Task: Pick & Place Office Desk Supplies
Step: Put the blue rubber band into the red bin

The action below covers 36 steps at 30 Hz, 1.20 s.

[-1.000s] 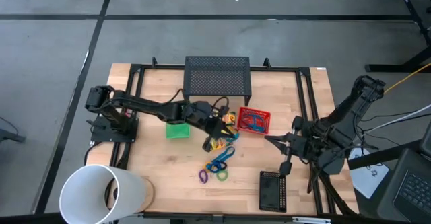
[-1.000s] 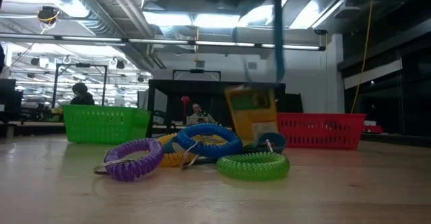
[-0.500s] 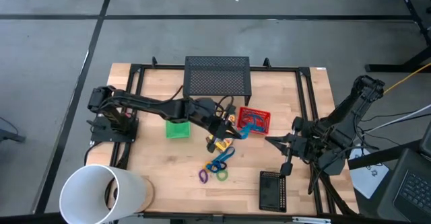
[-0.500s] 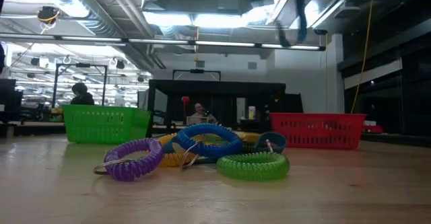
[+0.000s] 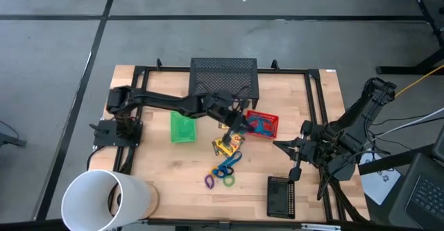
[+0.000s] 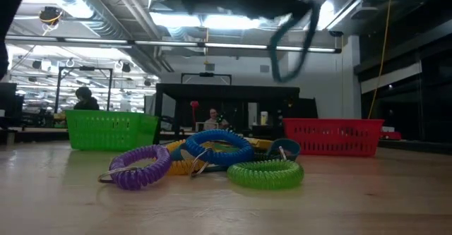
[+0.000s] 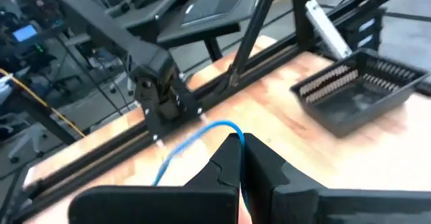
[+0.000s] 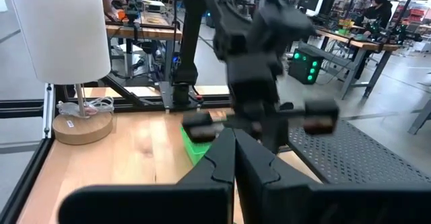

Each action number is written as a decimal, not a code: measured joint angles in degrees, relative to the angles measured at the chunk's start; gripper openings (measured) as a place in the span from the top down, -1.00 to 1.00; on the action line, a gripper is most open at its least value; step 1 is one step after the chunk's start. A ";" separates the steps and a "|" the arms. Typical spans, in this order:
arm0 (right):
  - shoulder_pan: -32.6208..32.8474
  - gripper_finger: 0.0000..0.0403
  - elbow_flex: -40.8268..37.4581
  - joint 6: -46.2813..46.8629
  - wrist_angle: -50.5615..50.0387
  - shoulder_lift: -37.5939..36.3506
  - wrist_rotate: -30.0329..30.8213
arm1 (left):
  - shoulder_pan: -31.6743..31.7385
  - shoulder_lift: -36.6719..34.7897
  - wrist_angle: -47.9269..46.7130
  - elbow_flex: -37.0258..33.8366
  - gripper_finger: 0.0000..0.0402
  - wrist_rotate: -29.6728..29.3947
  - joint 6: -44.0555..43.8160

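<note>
Blue cord bundle [image 6: 291, 41], a thin looping strand, hangs pinched in the left gripper [image 5: 239, 122]; right gripper [image 5: 279, 145] closed.

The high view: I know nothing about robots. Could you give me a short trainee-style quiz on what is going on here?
1. True or false: the left gripper is shut on a blue cord.
2. Which tray is nearest that gripper? A green, B red, C black.
3. In the low view, what colour is the coil ring at the pile's left end?

Key: 1 true. 2 B. 3 purple. The right gripper waits, shut, at the table's right.
</note>
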 joint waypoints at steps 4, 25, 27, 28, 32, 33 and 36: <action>0.00 1.00 0.00 0.09 -0.51 0.00 -0.07 | 1.69 4.08 4.35 1.17 0.99 3.35 -1.64; 0.00 1.00 -0.02 4.68 -5.27 0.00 -0.22 | 4.81 16.16 4.42 8.09 0.99 8.13 -4.03; 0.00 1.00 -0.02 4.79 -5.32 0.00 -0.22 | 5.21 16.73 4.57 8.09 0.99 8.63 -4.55; 0.00 1.00 -0.02 4.84 -5.33 0.00 -0.22 | 5.45 16.84 4.38 8.07 0.99 8.98 -4.97; 0.00 1.00 -0.02 4.85 -5.34 0.00 -0.22 | 6.52 16.80 4.23 8.09 0.99 9.13 -5.68; 0.00 1.00 -0.02 4.85 -5.35 0.00 -0.22 | 6.86 16.80 3.91 8.09 0.99 9.19 -6.14; 0.00 1.00 -0.02 4.85 -5.33 0.00 -0.22 | 8.05 16.80 2.76 8.09 0.99 9.16 -7.85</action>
